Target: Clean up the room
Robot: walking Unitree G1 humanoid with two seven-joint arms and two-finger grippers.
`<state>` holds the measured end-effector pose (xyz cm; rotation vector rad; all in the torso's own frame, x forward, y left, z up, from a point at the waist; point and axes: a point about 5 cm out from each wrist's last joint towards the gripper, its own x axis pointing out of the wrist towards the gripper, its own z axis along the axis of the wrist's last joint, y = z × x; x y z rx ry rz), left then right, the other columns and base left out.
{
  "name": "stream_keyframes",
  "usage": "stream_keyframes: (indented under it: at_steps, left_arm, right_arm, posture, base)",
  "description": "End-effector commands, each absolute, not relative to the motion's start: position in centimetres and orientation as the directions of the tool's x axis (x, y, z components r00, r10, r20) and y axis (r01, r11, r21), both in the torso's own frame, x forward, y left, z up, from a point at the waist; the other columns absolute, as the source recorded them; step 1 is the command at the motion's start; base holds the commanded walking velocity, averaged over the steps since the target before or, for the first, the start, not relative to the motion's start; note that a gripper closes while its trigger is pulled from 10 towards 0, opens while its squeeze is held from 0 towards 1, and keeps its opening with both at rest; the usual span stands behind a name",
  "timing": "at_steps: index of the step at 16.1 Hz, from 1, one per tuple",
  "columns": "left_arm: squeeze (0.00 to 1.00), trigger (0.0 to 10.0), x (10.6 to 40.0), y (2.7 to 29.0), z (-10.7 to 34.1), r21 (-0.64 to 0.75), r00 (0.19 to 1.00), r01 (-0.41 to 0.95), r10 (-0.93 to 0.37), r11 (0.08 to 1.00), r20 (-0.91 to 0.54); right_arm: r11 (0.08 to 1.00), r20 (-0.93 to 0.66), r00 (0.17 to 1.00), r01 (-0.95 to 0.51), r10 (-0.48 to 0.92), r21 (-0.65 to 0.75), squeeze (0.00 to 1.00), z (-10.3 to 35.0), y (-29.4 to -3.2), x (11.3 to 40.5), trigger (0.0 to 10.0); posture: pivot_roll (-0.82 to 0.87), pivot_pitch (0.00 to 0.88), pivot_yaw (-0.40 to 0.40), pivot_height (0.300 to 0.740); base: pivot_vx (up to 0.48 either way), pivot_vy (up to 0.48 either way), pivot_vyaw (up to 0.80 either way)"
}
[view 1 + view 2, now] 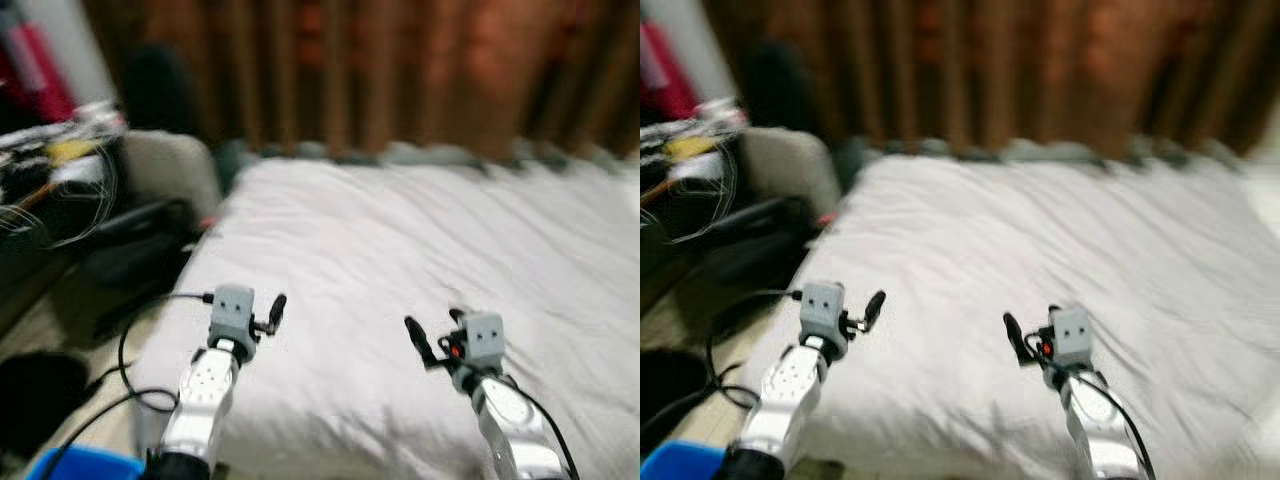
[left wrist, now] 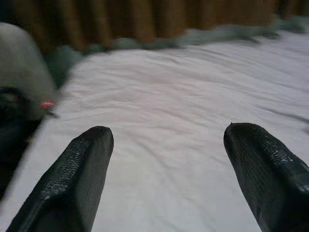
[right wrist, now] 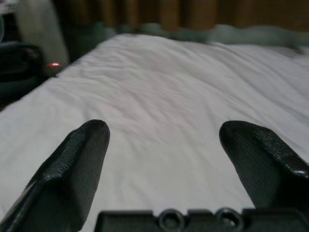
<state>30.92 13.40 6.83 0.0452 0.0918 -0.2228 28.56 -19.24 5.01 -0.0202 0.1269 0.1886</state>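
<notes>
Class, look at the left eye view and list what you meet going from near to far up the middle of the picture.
The two grippers, left and right, both open → the white bed sheet → the grey-green pillows at the head → the brown curtain.

Bed (image 1: 400,260) surface seems open ahead; clutter (image 1: 70,190) crowds the left.

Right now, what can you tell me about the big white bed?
The bed is wide and covered by a white sheet that looks like soft cloth, with gentle wrinkles across it. Greenish pillows or bedding line its far edge, below brown curtains. The left hand and right hand hover open above its near end, holding nothing. The picture is blurry.
</notes>
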Motion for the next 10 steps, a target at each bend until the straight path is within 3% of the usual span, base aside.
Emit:
stream_keyframes:
  at_steps: [1, 3, 6, 10]
  left_arm:
    - [0.0, 10.0, 31.1, 13.2, 6.9, 0.018, 0.975, 0.204, -0.202, 0.979, -0.098]
    - [0.0, 10.0, 31.0, 13.6, 6.4, -0.03, 0.985, 0.113, -0.116, 0.993, -0.127]
    - [0.0, 10.0, 30.9, 12.5, 6.4, -0.001, 0.984, 0.125, -0.124, 0.992, -0.124]
    - [0.0, 10.0, 31.6, 13.5, 6.4, 0.006, 0.986, 0.093, -0.092, 0.996, -0.138]
  right_arm:
    - [0.983, -0.131, 0.975, -0.182, 0.179, -0.015, 0.0, 4.9, -19.4, 28.5, 10.0]
    - [0.983, -0.131, 0.975, -0.184, 0.181, -0.007, 0.0, 4.7, -19.3, 28.4, 10.0]
    - [0.979, -0.14, 0.97, -0.203, 0.2, -0.01, 0.0, 4.7, -19.1, 28.4, 10.0]
    - [0.979, -0.136, 0.97, -0.204, 0.2, -0.019, 0.0, 4.7, -19.1, 28.6, 10.0]
  posture:
    - [-0.04, 0.0, 0.056, 0.74]
    - [-0.04, 0.0, 0.06, 0.74]
    - [-0.04, 0.0, 0.055, 0.74]
    - [-0.04, 0.0, 0.051, 0.74]
  base:
    - [0.0, 0.0, -0.78]
    - [0.0, -0.24, -0.78]
    - [0.0, -0.48, 0.0]
    - [0.0, -0.48, 0.0]
